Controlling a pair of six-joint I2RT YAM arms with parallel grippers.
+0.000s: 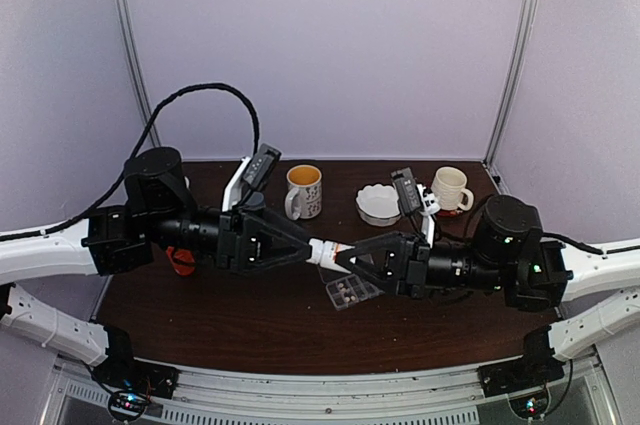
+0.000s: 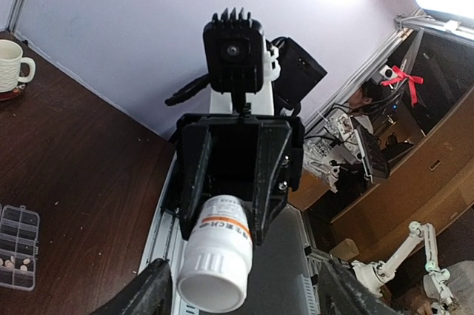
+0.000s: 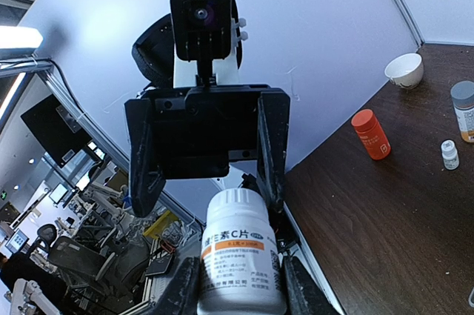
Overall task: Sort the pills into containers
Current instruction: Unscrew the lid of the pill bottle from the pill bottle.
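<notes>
Dark table [image 1: 250, 330], right gripper [image 2: 226, 230] clamps white bottle [image 3: 241, 256], left gripper [image 3: 208, 207] spread

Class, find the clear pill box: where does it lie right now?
Top view: the pill box lies near the middle of the table, just nearer the arm bases than the white bottle, with the white bowl beyond.

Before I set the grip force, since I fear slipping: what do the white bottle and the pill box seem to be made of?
White bottle: likely opaque plastic, smooth with a faint sheen; its cap has moulded ribs.
Pill box: probably hard clear plastic, glossy; the dark table shows through its compartments.
</notes>
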